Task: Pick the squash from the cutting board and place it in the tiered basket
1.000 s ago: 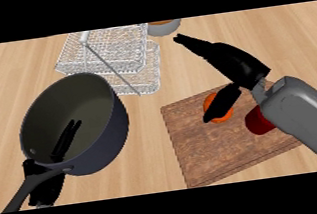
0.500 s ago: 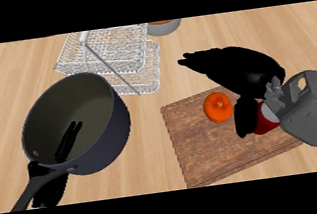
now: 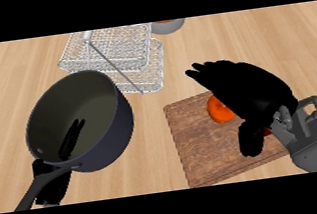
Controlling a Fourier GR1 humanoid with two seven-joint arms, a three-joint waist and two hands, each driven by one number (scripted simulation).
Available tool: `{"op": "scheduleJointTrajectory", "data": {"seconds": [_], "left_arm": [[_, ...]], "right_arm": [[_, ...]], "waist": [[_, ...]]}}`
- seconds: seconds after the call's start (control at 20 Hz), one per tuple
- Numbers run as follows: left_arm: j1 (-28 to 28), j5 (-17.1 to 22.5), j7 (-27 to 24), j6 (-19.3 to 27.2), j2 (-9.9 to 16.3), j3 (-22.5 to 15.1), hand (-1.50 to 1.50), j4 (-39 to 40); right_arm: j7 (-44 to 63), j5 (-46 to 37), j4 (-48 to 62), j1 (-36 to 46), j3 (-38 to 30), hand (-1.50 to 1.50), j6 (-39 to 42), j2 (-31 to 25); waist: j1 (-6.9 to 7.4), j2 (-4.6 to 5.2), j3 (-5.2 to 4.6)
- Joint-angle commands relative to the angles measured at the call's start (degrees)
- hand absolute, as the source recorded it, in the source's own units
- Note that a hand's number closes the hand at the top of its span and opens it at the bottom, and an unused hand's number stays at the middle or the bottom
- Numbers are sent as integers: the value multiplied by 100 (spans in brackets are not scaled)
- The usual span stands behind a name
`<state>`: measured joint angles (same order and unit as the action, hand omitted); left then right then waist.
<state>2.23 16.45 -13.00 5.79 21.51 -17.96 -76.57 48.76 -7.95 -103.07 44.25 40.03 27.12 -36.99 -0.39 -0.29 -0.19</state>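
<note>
While the round orange squash lies on woodgrain, the right robot hand arches open above.

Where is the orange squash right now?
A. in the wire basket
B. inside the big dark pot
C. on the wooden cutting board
C, the squash lies on the cutting board, partly hidden under the right hand, away from the pot and the tiered basket.

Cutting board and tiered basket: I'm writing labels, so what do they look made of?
The cutting board looks like dark-stained wood, with visible grain streaks and a matte finish. The tiered basket looks like pale metal wire: a see-through mesh with a thin handle bar.
</note>
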Motion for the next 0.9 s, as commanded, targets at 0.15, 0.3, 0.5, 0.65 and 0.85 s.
{"op": "scheduleJointTrajectory", "data": {"seconds": [0.15, 0.3, 0.5, 0.65, 0.85], "left_arm": [[-899, 171, 458, -226, -78, 173, 0, -173], [-811, -96, 347, -117, -246, -56, 0, -180], [-987, -152, 242, 7, -440, 52, 0, 187], [-813, -256, 614, 146, -390, -87, 0, -332], [-725, -178, 401, -23, -435, -4, 0, -216]], "right_arm": [[145, -705, 397, -372, 187, -150, 97, -160], [499, -807, 690, -299, 276, -150, 17, 557], [222, -1244, 777, -738, 439, -150, -317, 695], [-694, -1327, 1245, -810, 155, -150, -290, 396], [-493, -1671, 1422, -1080, 176, -150, -504, 558]], "waist": [[-37, 37, 20], [26, 36, 17], [-19, 45, 17], [36, 42, 24], [25, 38, 21]]}}
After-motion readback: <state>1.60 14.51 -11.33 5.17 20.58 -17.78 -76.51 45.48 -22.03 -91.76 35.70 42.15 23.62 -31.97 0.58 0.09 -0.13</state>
